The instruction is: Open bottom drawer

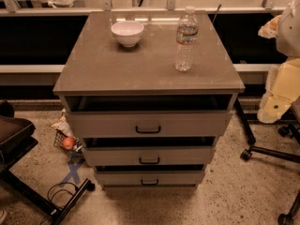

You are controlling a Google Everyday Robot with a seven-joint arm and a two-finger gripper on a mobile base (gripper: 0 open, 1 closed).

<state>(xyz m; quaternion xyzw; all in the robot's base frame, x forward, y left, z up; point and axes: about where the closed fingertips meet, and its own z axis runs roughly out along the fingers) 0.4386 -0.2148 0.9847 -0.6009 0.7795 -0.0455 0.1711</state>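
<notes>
Bottom drawer (150, 178) lies lowest in the cabinet (140, 67); gripper (271, 108) hangs far right, fully open.

Cream-white blocky arm (287, 81) + end effector (272, 109), rt edge

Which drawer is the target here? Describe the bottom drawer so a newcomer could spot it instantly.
Find the grey-beige cabinet carrying a white bowl and a water bottle; three drawer fronts stack below its top. The bottom drawer is the lowest, nearest the floor, and its black-handled front is the shallowest. The gripper hangs at the right edge, clear of it.
</notes>
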